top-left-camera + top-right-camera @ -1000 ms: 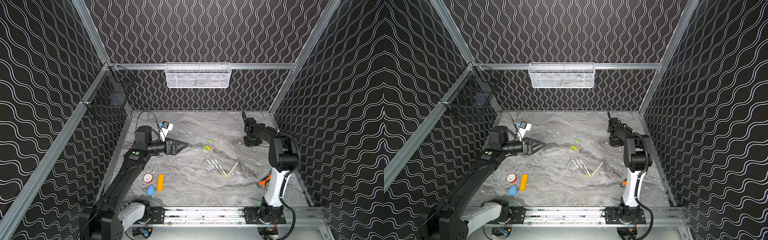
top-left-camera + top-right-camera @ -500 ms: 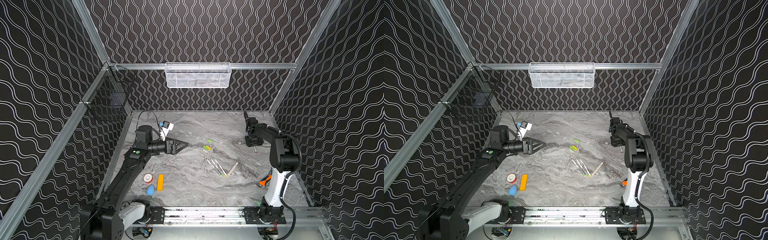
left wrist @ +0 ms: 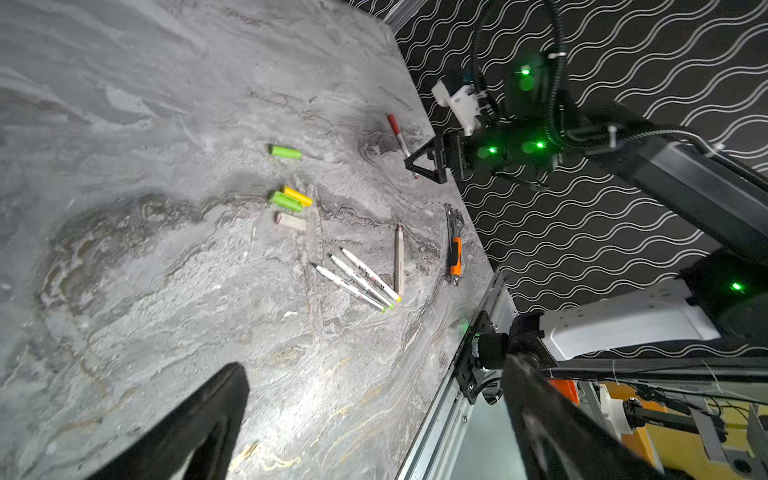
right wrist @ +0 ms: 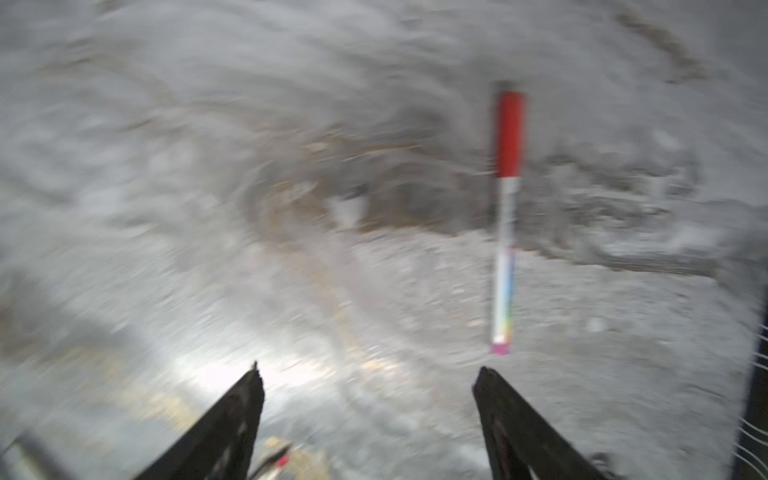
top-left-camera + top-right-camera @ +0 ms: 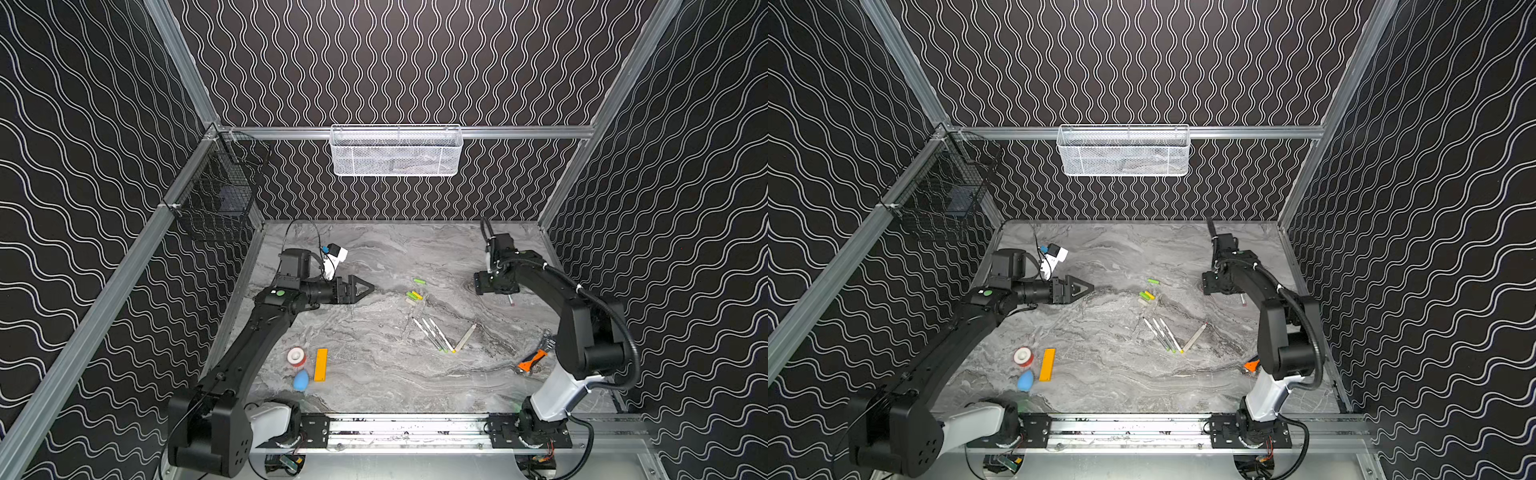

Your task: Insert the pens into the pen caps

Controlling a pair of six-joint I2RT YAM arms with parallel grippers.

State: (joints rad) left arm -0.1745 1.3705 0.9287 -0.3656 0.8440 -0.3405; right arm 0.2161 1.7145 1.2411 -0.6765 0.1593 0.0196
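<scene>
the right gripper [image 4: 369, 370] hangs low over the far right of the surface [image 5: 374, 386], its jaws wide apart with nothing between them. the red-capped pen [image 4: 505, 249] lies flat on the surface just beyond one fingertip, apart from it. in a top view the pen shows close by at about 4 o'clock of that gripper, mostly hidden by the arm. the right wrist view is blurred, but the red cap sits on the far end of the white barrel, and a small pink end points back toward the gripper.

the left gripper [image 3: 374, 363] hovers over the left middle of the surface, pointing toward 3 o'clock, its jaws spread wide and empty. at about 3 o'clock of it, well apart, lie the loose caps. a green cap [image 5: 419, 281] lies alone, a green and yellow pair [image 5: 414, 295] touch side by side, and a pale cap [image 5: 410, 302] lies just beside the pair at 6 o'clock. at about 4 o'clock of the left gripper, three white pens [image 5: 432, 334] lie close together and nearly parallel, with bare tips and their coloured ends toward 5 o'clock. a pale pen [image 5: 465, 337] lies just beside them at 3 o'clock, slanted so that its near end comes close to theirs.

an orange-handled tool [image 5: 534, 359] lies near the right arm's base. a tape roll [image 5: 296, 356], an orange bar [image 5: 320, 364] and a blue blob [image 5: 301, 379] sit together at the near left.
</scene>
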